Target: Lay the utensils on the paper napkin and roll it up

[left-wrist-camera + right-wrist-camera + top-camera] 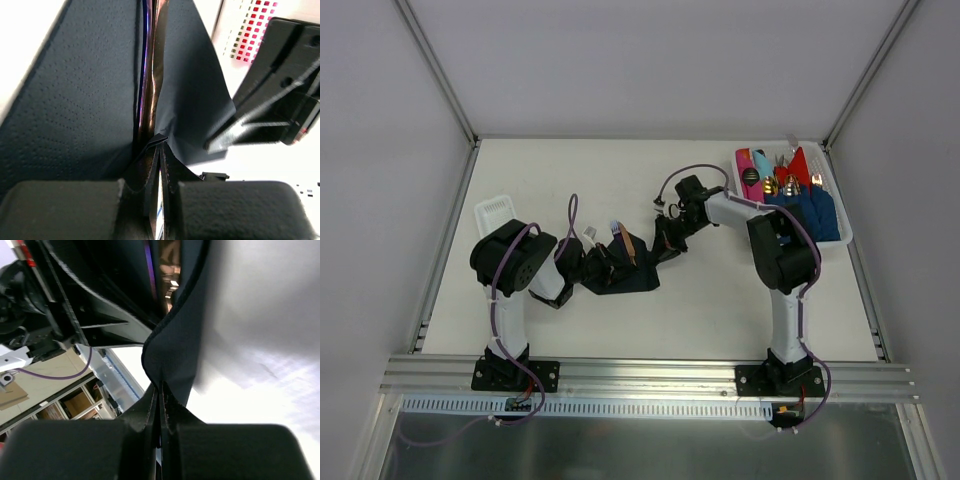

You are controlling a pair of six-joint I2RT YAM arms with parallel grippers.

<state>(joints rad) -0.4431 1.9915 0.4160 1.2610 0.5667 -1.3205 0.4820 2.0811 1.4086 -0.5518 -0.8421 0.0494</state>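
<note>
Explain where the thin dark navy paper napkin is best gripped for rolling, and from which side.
Pinch its raised outer edges, one from each side, as the left gripper and right gripper do now, both shut on the dark navy paper napkin. The limp sheet folds up around the long copper-coloured utensil, so the edges seem to stand free.

One paper napkin (pixel 620 278); one copper-coloured and one purple utensil (pixel 628 245) showing on it; two white baskets: a small basket (pixel 495 210) left of the napkin, a large basket (pixel 847 232) right of it, its rolled napkins too crowded to count
</note>
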